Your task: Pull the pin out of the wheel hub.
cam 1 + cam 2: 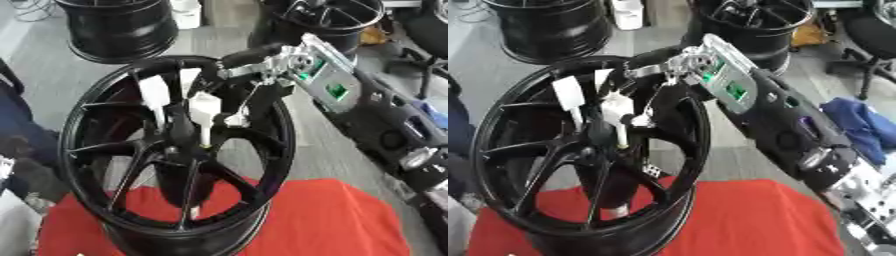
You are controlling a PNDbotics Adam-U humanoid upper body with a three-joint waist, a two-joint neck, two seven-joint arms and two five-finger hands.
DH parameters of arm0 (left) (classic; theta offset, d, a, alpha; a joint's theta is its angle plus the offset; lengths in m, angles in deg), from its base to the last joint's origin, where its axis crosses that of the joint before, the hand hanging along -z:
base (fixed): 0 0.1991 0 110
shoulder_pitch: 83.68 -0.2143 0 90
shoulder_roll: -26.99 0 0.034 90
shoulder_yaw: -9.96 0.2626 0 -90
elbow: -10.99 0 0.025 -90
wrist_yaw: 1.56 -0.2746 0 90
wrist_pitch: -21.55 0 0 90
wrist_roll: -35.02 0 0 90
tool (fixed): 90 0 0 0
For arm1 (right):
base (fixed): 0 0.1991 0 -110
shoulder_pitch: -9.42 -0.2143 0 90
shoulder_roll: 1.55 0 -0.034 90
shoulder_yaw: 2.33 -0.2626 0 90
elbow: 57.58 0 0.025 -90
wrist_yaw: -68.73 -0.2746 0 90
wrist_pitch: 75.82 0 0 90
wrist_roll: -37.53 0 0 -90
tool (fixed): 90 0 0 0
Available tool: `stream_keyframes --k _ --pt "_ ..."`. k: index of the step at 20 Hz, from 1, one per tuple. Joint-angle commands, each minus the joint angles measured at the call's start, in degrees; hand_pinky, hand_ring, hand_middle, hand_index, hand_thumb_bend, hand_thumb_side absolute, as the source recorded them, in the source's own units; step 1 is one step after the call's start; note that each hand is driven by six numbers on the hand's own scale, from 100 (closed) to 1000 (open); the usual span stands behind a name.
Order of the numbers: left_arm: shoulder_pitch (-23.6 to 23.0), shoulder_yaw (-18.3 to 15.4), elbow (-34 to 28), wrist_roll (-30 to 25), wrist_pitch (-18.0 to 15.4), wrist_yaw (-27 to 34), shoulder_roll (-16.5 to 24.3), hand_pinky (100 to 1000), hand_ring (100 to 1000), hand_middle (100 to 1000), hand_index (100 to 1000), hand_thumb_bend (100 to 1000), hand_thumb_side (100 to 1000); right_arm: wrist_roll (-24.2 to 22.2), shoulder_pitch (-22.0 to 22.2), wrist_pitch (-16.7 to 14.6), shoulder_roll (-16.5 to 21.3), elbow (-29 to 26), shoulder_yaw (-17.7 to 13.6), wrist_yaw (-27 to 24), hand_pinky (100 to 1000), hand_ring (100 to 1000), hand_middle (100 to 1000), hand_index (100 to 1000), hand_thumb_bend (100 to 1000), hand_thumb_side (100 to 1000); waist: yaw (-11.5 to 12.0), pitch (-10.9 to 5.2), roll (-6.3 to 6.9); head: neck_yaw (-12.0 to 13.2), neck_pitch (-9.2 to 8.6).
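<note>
Fingers of right robot hand (pixel 229 75) hidden behind wheel hub (pixel 175 150) spokes, pin unclear.

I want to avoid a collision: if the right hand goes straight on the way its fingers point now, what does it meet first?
Probably the white pin at the middle of the wheel hub. The right hand reaches down over the rim and its fingers already seem at the pin, though depth is unclear.

Glossy black wheel hub (pixel 131 150), red cloth (pixel 332 220)
</note>
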Motion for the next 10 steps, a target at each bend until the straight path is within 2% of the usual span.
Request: stream_keyframes --k 1,10 --pt "0.6 -0.3 -0.9 0.1 -0.1 -0.1 0.3 594 681 657 694 707 650 -0.4 -1.0 -0.5 0.7 0.4 -1.1 0.9 971 928 883 930 144 342 0.1 -0.39 0.3 0.0 -0.18" --pt "0.8 -0.3 -1.0 0.2 -0.1 -0.1 0.2 593 682 656 694 710 649 -0.2 0.2 -0.6 2.1 -0.2 -1.0 0.7 965 918 863 911 141 315 0.3 -0.15 0.23 0.0 -0.34"
